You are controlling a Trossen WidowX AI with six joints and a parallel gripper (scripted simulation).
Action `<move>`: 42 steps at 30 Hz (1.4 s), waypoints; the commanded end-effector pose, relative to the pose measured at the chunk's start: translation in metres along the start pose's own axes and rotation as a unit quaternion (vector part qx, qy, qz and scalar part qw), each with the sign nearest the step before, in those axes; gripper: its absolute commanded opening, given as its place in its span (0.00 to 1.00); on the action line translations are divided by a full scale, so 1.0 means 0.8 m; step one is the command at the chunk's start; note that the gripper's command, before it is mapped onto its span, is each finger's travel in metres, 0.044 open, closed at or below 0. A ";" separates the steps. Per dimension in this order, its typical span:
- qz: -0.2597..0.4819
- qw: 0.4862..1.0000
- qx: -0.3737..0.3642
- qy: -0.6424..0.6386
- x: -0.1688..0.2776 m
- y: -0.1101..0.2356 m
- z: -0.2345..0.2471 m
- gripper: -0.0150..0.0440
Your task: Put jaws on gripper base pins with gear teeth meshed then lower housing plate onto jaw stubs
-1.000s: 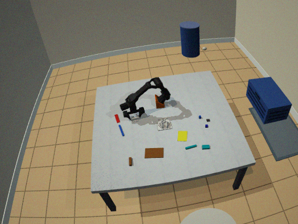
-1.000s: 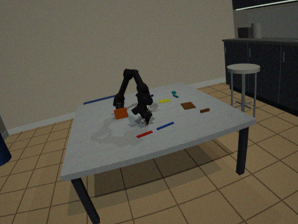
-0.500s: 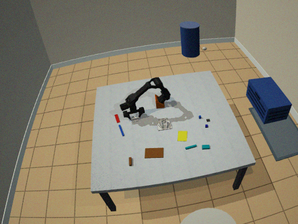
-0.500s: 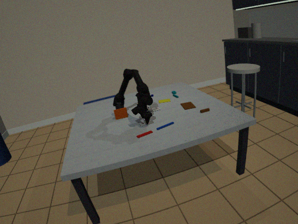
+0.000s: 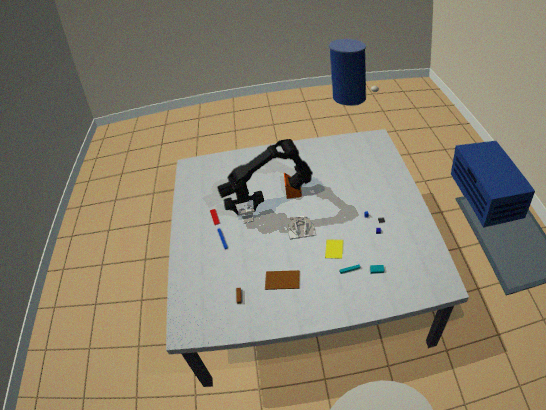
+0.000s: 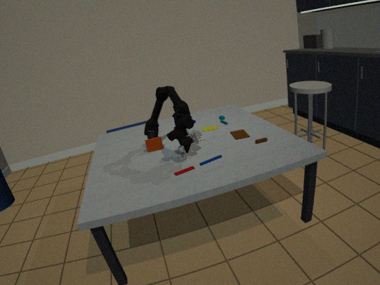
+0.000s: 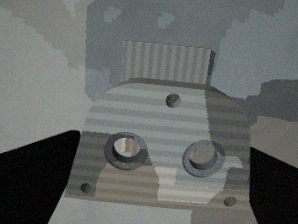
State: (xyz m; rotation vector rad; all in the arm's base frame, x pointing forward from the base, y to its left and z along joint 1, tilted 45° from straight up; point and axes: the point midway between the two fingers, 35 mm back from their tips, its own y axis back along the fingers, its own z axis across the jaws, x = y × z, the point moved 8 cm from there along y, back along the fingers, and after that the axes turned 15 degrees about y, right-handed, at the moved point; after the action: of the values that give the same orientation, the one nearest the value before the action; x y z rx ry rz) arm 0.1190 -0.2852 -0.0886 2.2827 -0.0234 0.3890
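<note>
Below the gripper (image 5: 245,206) (image 6: 183,150) (image 7: 160,147), the plate's (image 7: 155,115) underside is hidden.

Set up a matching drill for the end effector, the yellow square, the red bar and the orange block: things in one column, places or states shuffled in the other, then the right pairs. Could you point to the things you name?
1. end effector (image 5: 245,205) (image 6: 181,144)
2. yellow square (image 5: 334,249) (image 6: 209,128)
3. red bar (image 5: 214,217) (image 6: 184,171)
4. orange block (image 5: 293,188) (image 6: 154,144)

A. flat, near the blue bar (image 5: 222,238) (image 6: 211,160)
B. shut on the housing plate (image 5: 245,208) (image 7: 155,120)
C. by the arm's foot
D. flat, near the teal pieces (image 5: 377,269) (image 6: 224,122)

1-B, 2-D, 3-A, 4-C
</note>
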 end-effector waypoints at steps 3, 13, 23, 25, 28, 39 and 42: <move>-0.002 1.000 -0.006 0.003 0.000 0.028 -0.001 0.85; -0.001 1.000 -0.005 0.002 0.000 0.051 -0.003 0.85; -0.003 0.996 -0.007 0.085 0.016 0.055 -0.013 0.85; -0.003 0.994 -0.008 0.107 0.021 0.056 -0.016 0.85; -0.004 0.990 -0.008 0.140 0.027 0.058 -0.020 0.85; -0.006 0.966 -0.010 0.259 0.050 0.062 -0.036 0.85; -0.006 0.957 -0.010 0.291 0.056 0.063 -0.040 0.85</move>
State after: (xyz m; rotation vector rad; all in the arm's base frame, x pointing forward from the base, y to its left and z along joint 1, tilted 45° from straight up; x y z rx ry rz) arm 0.1419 -0.2936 -0.0258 2.1014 0.2533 0.9592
